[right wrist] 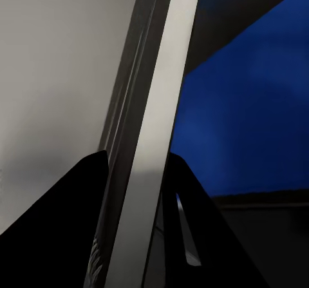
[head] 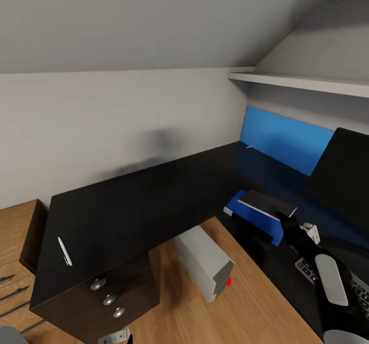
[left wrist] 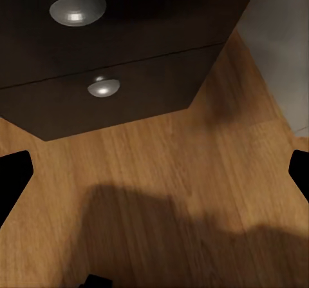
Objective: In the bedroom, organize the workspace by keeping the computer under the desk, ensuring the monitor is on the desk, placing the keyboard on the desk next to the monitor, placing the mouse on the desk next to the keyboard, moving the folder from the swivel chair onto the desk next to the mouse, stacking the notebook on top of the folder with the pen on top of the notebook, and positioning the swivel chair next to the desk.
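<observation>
My right fingers (head: 288,220) pinch the near end of the notebook (head: 266,203). It sits just over the blue folder (head: 254,219) on the table (head: 128,205), its long side running away from me. My left fingers (left wrist: 154,191) are wide apart, holding nothing.

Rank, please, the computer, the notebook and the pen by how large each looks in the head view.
Largest to smallest, as they look in the head view:
1. computer, on the floor under the desk
2. notebook, held by the right gripper over the folder
3. pen, small by far
</observation>
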